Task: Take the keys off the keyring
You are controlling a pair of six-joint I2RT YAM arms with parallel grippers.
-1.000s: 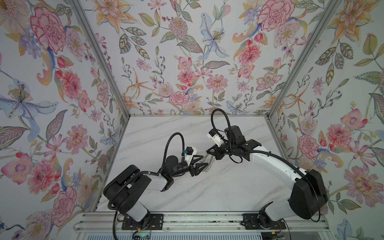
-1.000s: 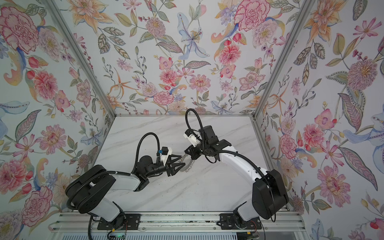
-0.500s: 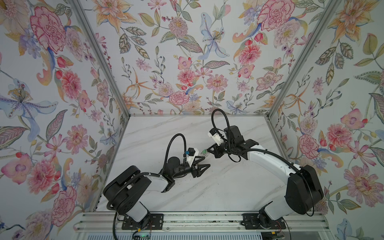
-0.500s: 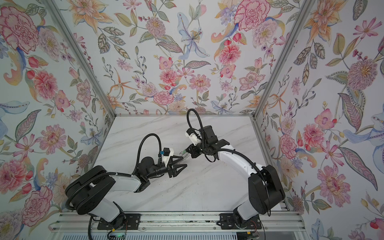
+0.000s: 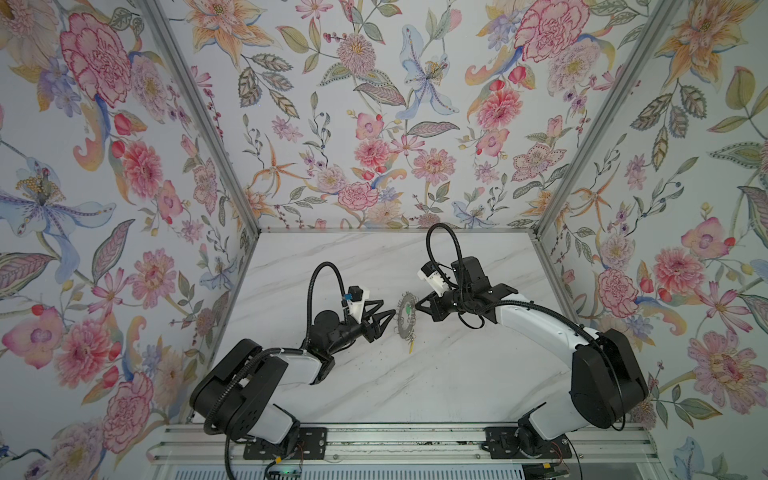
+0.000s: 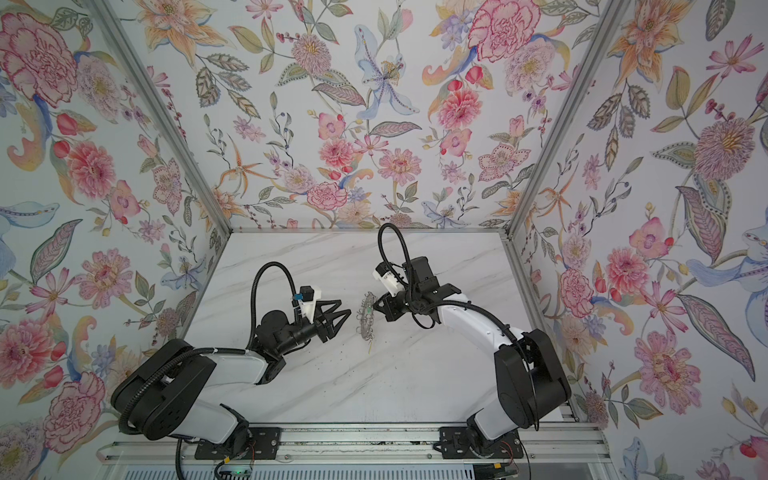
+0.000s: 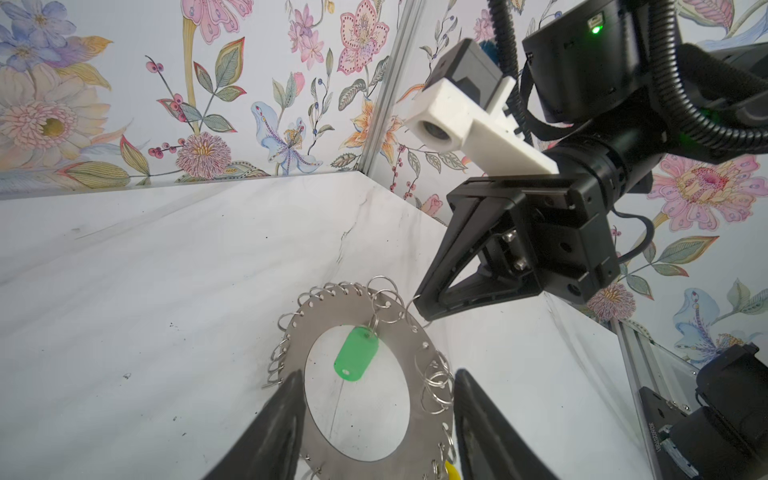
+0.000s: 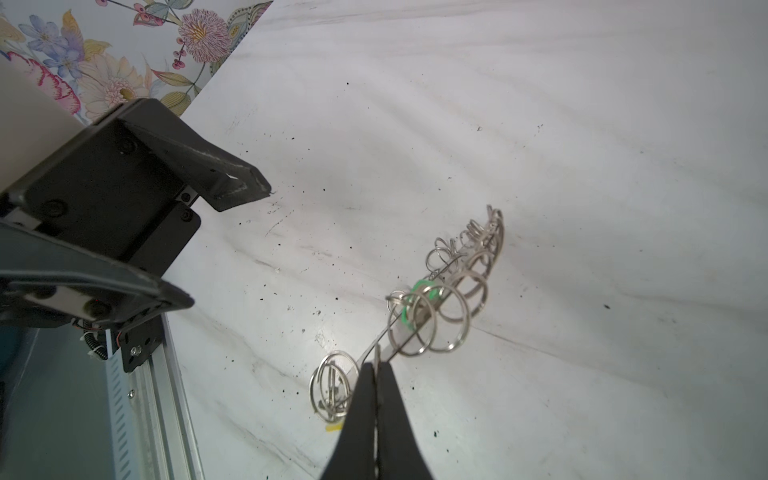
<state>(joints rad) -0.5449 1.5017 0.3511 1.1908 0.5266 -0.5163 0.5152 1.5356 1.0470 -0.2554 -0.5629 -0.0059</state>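
The keyring (image 5: pixel 405 316) (image 6: pixel 365 316) is a grey disc fringed with wire loops, held up on its edge above the marble table. My right gripper (image 8: pixel 376 368) (image 5: pixel 417 305) (image 7: pixel 417 305) is shut on its rim. A green tag (image 7: pixel 356 353) (image 5: pixel 409 310) of the keys hangs across the disc's hole (image 8: pixel 419 291). A yellow tag (image 5: pixel 411 347) (image 7: pixel 451 471) dangles at the low edge. The metal key blades are hard to make out. My left gripper (image 5: pixel 384 324) (image 6: pixel 340 325) (image 7: pixel 377 374) is open just left of the disc, touching nothing.
The white marble table (image 5: pixel 415 382) is speckled with dark crumbs. Floral walls close it in at the back and both sides. An aluminium rail (image 5: pixel 395 440) runs along the front, carrying both arm bases.
My left gripper has drawn back a little to the left, away from the keyring. The right gripper still holds the disc, which now stands more upright.
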